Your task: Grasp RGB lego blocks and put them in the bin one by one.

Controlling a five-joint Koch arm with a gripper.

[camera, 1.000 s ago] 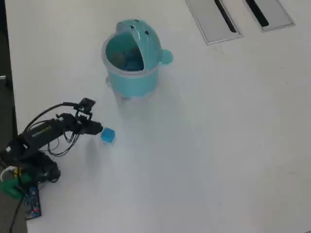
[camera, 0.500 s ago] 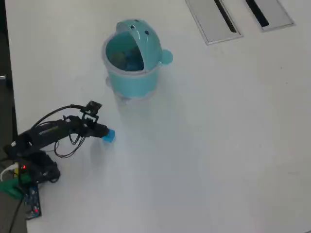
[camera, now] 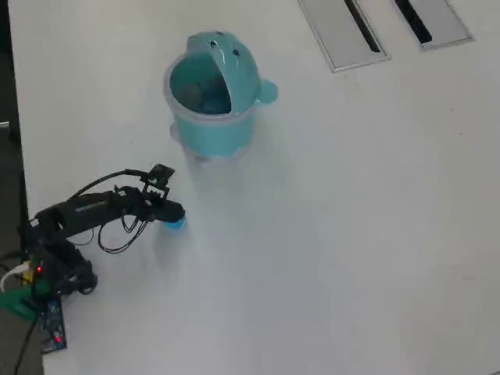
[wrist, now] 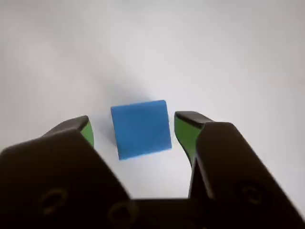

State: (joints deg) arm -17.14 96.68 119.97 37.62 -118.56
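The fingers (wrist: 88,131) are spread apart, one on each side of the blue block (wrist: 141,128) with a gap on both sides; nothing is gripped. The block rests on the white worktop (camera: 328,234). The gripper (camera: 175,215) covers most of it from overhead. The bin (camera: 212,94) stands well apart, its lid tipped up.

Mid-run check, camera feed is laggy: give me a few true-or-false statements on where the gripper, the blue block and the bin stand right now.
1. The blue block sits between the two jaws of the gripper. True.
2. The jaws are already clamped on the block. False: the wrist view shows gaps on both sides.
3. The block has been lifted. False: it rests on the table.
4. The bin has its lid tipped open. True.
5. The bin is tipped on its side. False: it stands upright.
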